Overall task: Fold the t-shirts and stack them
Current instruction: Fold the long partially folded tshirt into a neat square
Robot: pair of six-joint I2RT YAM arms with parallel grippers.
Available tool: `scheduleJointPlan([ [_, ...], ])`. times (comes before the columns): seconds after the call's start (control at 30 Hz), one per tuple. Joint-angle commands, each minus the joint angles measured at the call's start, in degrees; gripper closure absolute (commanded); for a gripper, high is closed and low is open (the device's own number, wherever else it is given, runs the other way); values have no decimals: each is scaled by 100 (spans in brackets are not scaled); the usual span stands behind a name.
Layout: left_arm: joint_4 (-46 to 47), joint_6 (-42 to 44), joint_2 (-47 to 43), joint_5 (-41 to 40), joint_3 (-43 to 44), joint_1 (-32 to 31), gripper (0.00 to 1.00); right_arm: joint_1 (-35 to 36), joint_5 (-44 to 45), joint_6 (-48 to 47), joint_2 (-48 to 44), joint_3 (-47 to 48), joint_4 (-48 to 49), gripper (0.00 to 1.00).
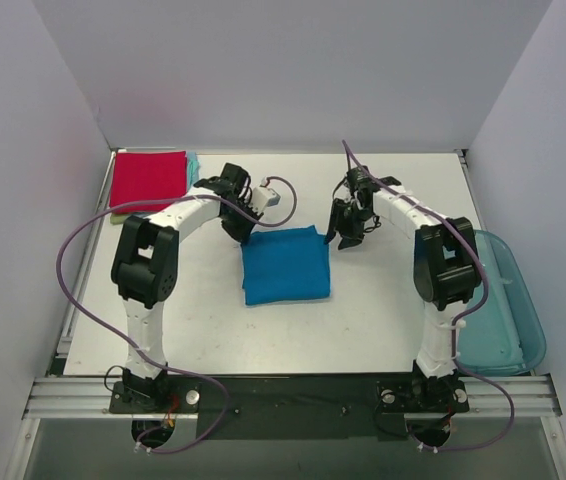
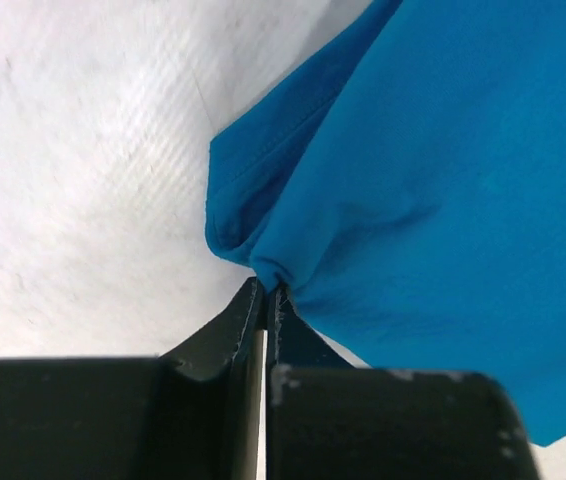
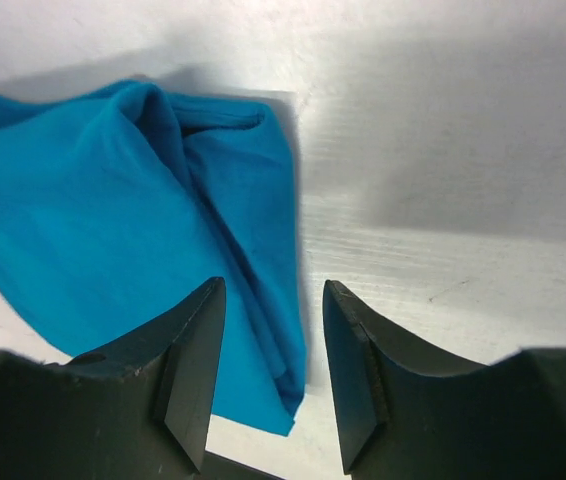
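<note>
A bright blue t-shirt (image 1: 285,265) lies folded into a rough square at the middle of the table. At its far left corner my left gripper (image 1: 246,235) is down, and the left wrist view shows its tips (image 2: 266,288) shut on a bunched corner of the blue cloth (image 2: 443,180). My right gripper (image 1: 341,238) hovers at the far right corner, open; in the right wrist view (image 3: 272,284) the blue shirt's edge (image 3: 93,220) lies below the gap, untouched. A folded red t-shirt (image 1: 148,178) sits at the far left, with a light teal edge (image 1: 193,165) showing beside it.
A translucent blue plastic bin (image 1: 508,310) stands on the table at its right edge, by the right arm's base. White walls close the table in on three sides. The arms' bases and cables run along the near edge.
</note>
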Motion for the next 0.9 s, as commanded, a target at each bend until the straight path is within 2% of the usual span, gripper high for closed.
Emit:
scheduleJointPlan([
  [0.0, 474, 384, 15, 576, 542, -61, 99, 101, 24, 29, -195, -440, 318, 60],
  [0.17, 395, 508, -151, 989, 737, -88, 100, -127, -161, 135, -89, -484, 504, 59],
  [0.37, 263, 596, -152, 1034, 658, -141, 100, -137, -398, -410, -722, -889, 1347, 55],
  [0.63, 298, 631, -134, 973, 693, -167, 100, -119, -776, -603, 261, -28, 1058, 54],
  [0.77, 254, 648, -90, 964, 728, -167, 100, -93, -838, -560, 446, 148, 1022, 59],
  [0.87, 245, 640, -81, 964, 711, -167, 100, -119, -794, -560, 499, 210, 1005, 71],
])
